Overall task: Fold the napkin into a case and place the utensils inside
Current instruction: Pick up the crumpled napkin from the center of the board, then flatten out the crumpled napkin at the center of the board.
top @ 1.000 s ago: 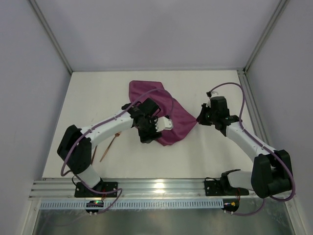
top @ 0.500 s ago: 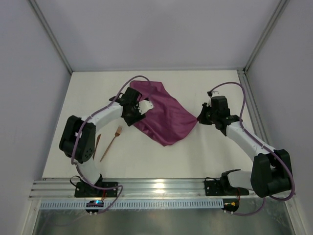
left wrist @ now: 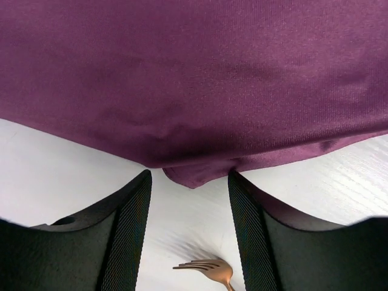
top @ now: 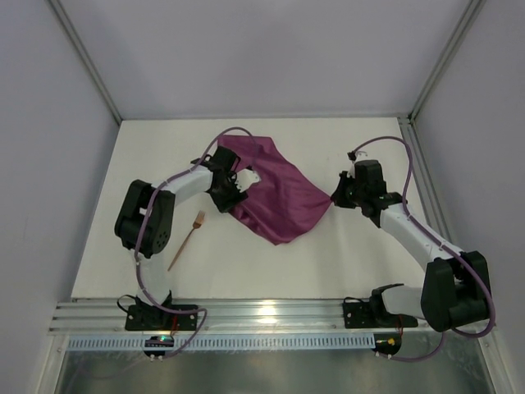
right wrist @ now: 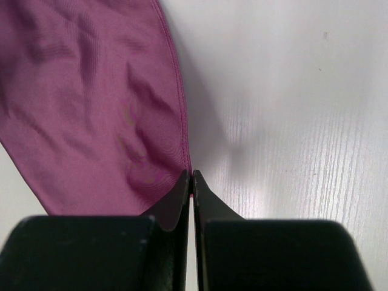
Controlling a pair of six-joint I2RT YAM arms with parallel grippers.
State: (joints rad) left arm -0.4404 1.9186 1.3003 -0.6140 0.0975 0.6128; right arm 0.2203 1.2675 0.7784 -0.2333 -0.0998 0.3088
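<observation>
Fork: a slim copper-coloured metal fork with four tines (top: 186, 242) lies flat on the white table (top: 344, 263), nearest the arm bases, close to the left arm and apart from the cloth. The left wrist view shows its tines just below the fingers.
Other utensils: none that I can make out; part of the table there is hidden by the left arm.
Right gripper: the right gripper (right wrist: 191, 177) has its jaws pressed together on the hem at the right-hand corner of the cloth, pinning or pinching that corner low over the table.
Left gripper: the left gripper (left wrist: 190, 177) stands with its jaws well apart at the cloth's left edge. A small tip of cloth sits just at the gap between the fingertips, but nothing is clamped.
Napkin: the plain plum-purple soft cloth napkin (top: 283, 193) lies mid-table between the two grippers, in a loose, lopsided, rumpled shape with one lobe reaching toward the far edge.
Done so far: little, by my reading. The cloth looks doubled over in places, yet no clean fold line or narrow pouch shows.
Left to do: probably flatten and square the cloth, fold it into the oblong case, then pick up the fork and any other pieces and slide them inside.
</observation>
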